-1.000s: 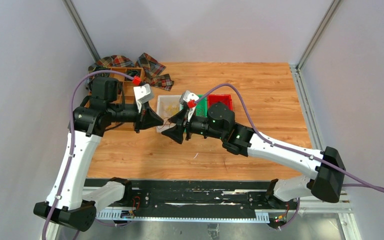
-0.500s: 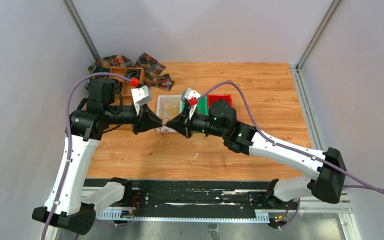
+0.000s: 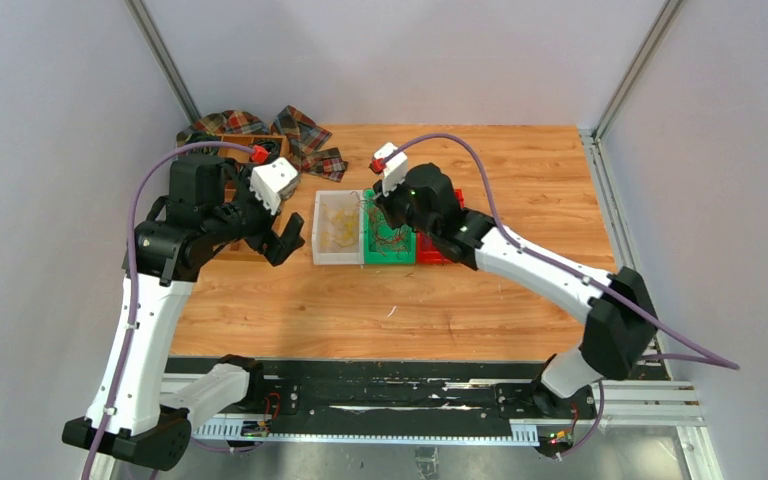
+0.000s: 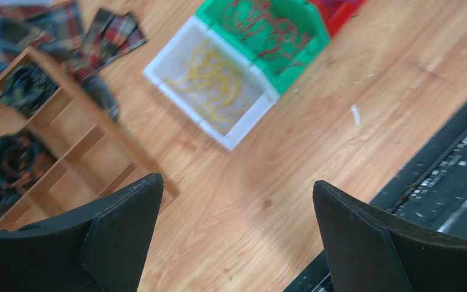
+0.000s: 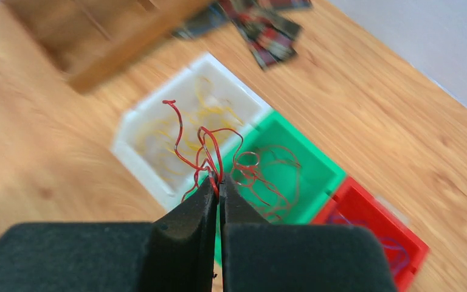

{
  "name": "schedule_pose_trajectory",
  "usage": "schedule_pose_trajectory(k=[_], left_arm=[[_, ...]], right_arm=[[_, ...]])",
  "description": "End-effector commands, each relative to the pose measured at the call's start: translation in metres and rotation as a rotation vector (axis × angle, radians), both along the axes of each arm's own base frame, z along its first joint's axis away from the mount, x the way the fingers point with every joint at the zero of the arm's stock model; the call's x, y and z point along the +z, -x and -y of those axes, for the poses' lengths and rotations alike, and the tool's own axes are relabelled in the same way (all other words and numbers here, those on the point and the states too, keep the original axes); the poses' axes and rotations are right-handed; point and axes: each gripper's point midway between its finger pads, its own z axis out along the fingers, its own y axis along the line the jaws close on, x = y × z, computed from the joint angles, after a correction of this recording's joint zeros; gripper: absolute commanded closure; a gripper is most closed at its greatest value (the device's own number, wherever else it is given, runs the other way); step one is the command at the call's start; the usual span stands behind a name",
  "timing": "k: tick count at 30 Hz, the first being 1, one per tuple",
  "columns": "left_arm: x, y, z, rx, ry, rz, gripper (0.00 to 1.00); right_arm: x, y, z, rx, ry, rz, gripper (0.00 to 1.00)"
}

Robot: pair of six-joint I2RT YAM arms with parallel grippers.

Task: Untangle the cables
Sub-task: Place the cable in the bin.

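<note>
The cables lie sorted by colour. Yellow wires (image 3: 340, 228) fill the white bin (image 3: 338, 261), and dark red wires (image 3: 390, 243) lie in the green bin (image 3: 390, 263). My right gripper (image 5: 219, 179) is shut on a looping red wire (image 5: 210, 143) and holds it above the seam between the white bin (image 5: 124, 143) and the green bin (image 5: 319, 167). A few purple wires (image 5: 395, 249) lie in the red bin (image 5: 365, 204). My left gripper (image 4: 237, 188) hangs open and empty over bare wood, left of the white bin (image 4: 234, 137).
A wooden compartment box (image 4: 61, 131) with black coiled rolls (image 4: 27, 85) stands at the back left, with plaid cloths (image 3: 300, 130) behind it. A small white scrap (image 3: 392, 311) lies on the wood in front of the bins. The black rail (image 3: 380, 385) runs along the near edge.
The left gripper opened, let go and drew back left. The right gripper shut on the red wire and carried it from the bins' near side to above the green bin.
</note>
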Motion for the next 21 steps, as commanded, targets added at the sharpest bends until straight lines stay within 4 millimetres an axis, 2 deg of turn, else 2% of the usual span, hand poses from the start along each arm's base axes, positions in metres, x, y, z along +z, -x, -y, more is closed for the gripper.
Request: schedule_pose_trajectory(k=[1,7,14,17,21], left_arm=[[0.005,-0.01,-0.035,0.183,-0.109,0.061,0.02],[0.005,-0.004,-0.035,0.175,-0.098,0.067,0.02],[0.004,-0.009,-0.05,0.264,-0.141,0.066,0.02],[0.006,-0.011,-0.055,0.287,-0.152,0.076,0.02],[0.008,-0.009,-0.056,0.287,-0.149,0.084,0.02]], right_arm=[[-0.036,-0.045,0.037,-0.189,0.245,0.031,0.99],[-0.064,-0.075,0.039,-0.265,0.354,0.028,0.99],[-0.125,-0.109,0.043,-0.336,0.523,-0.072,0.99],[-0.159,-0.113,0.046,-0.346,0.612,-0.129,0.99],[-0.18,-0.11,0.048,-0.338,0.648,-0.178,0.99]])
